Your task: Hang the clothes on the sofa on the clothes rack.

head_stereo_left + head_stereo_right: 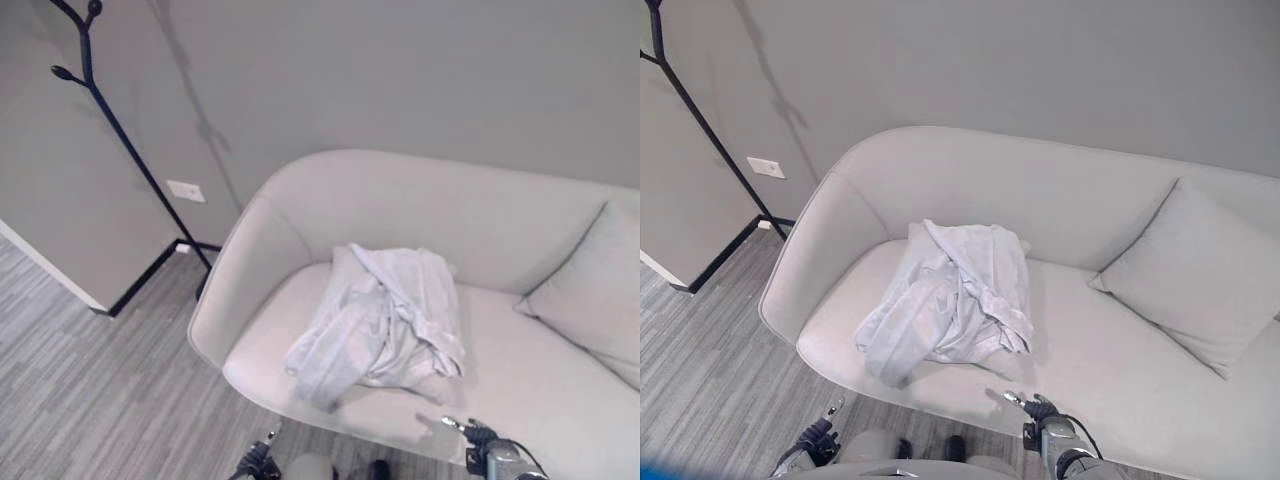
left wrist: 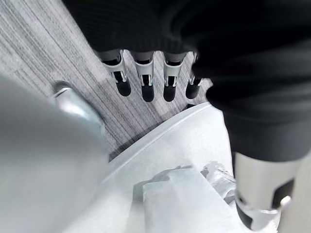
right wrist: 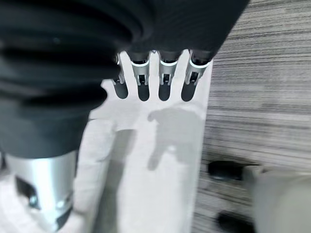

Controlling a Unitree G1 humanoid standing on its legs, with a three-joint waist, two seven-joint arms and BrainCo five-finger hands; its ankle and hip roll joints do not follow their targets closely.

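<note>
the clothes (image 1: 950,305) lie crumpled on the sofa (image 1: 1120,360) seat, ungrasped, because the right robot hand (image 1: 1040,412) and left robot hand (image 1: 818,440) hang near its front edge, fingers straight, with the clothes rack (image 1: 110,120) far left.

both hands hang low with fingers straight and empty: left hand (image 1: 816,443) at lower left, right hand (image 1: 1042,413) at lower right.

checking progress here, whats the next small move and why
Probably reach the right hand forward to the crumpled clothes on the sofa: both hands are open and empty at the seat's front edge, left hand lower, and the clothes rack is bare.
</note>
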